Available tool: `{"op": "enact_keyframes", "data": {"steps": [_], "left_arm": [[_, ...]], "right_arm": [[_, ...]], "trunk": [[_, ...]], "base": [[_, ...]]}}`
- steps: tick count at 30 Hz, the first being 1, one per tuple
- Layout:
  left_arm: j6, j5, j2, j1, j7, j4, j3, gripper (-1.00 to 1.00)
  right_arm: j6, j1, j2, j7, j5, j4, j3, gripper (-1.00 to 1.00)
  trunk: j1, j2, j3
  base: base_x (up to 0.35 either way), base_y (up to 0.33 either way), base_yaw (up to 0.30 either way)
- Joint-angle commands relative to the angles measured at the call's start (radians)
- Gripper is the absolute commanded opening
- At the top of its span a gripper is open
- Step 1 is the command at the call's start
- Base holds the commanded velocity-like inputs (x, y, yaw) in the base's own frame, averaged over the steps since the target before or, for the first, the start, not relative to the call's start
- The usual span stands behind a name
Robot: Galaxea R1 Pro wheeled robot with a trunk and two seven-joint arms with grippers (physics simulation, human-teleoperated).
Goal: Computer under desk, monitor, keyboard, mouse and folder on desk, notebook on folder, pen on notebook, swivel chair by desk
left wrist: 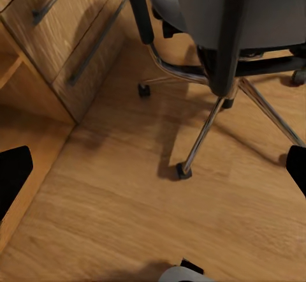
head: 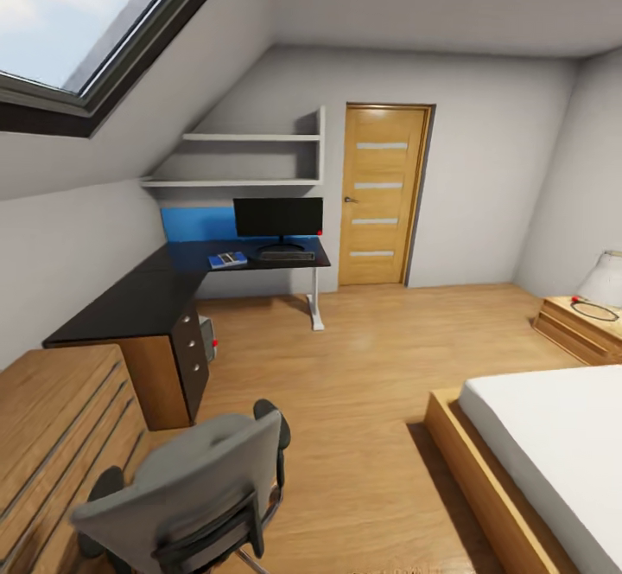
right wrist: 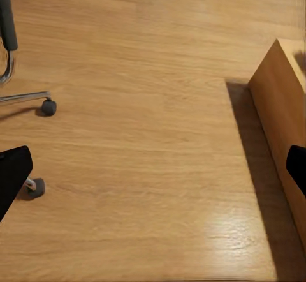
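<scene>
**Still far from the desk, chair in the way**

Nearest stands the swivel chair (head: pixel 194 492), beside the wooden drawer unit (head: pixel 52 436). Far off, the desk (head: pixel 138 297) carries the monitor (head: pixel 278 217), keyboard (head: pixel 287 255) and a blue item; the computer (head: pixel 207 338) sits beneath. Both the left gripper (left wrist: pixel 153 167) and right gripper (right wrist: pixel 153 167) hang wide open, holding nothing. Driving forward risks clipping the chair's casters or the bed frame (head: pixel 484 479).

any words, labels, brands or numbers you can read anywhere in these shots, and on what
None can be read.
The blue and white item on the desk has pale patches, too small and blurred to tell if they are print.
The monitor is plain black; the door carries pale glass strips, no text.
</scene>
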Motion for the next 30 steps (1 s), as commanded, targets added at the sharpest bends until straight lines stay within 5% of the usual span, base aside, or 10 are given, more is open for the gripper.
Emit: {"op": "enact_keyframes", "data": {"steps": [1, 30], "left_arm": [[-0.001, 0.005, 0.000, 0.001, -0.002, -0.002, -0.001, 1.00], [-0.002, 0.005, 0.001, 0.001, -0.003, -0.002, -0.001, 1.00]], "right_arm": [[-0.003, -0.001, 0.001, -0.002, -0.008, 0.002, 0.009, 1.00], [-0.005, -0.001, 0.001, 0.004, -0.005, 0.004, 0.009, 1.00]], "trunk": [[0.000, 0.000, 0.000], [0.000, 0.000, 0.000]], "base": [[0.000, 0.327, -0.280], [-0.026, 0.296, -0.043]]}}
